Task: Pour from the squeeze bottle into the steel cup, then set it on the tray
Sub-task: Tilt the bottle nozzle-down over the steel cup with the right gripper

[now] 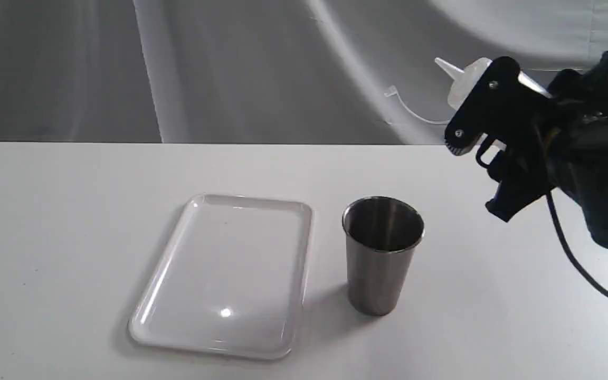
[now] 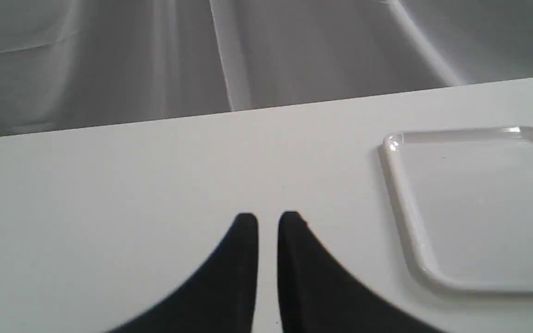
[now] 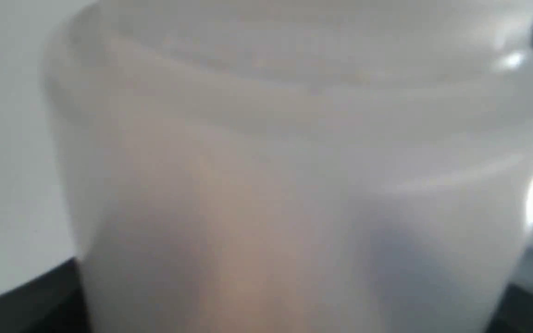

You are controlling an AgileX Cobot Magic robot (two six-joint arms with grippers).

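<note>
Nearest you, by the counter's front edge and a little left of its middle, lies the tray, flat and bare, with a glint of light on its glossy floor. Just beside it, towards the right edge, the steel cup stands upright and apart from the tray's rim; you cannot tell whether there is liquid in its dark interior. Your left gripper hangs over bare counter near the tray's corner, its black fingers drawn almost together with only a thin slit between them and nothing in it. Farther back, high over the counter's far right corner, your right gripper is clamped around the squeeze bottle, well clear of the cup and not over it. The bottle is tilted, with its cone nozzle pointing up and towards the left edge and its tethered cap dangling on the thin strap. Its blurred, whitish body fills the right wrist view. Behind everything hangs a grey cloth backdrop.
</note>
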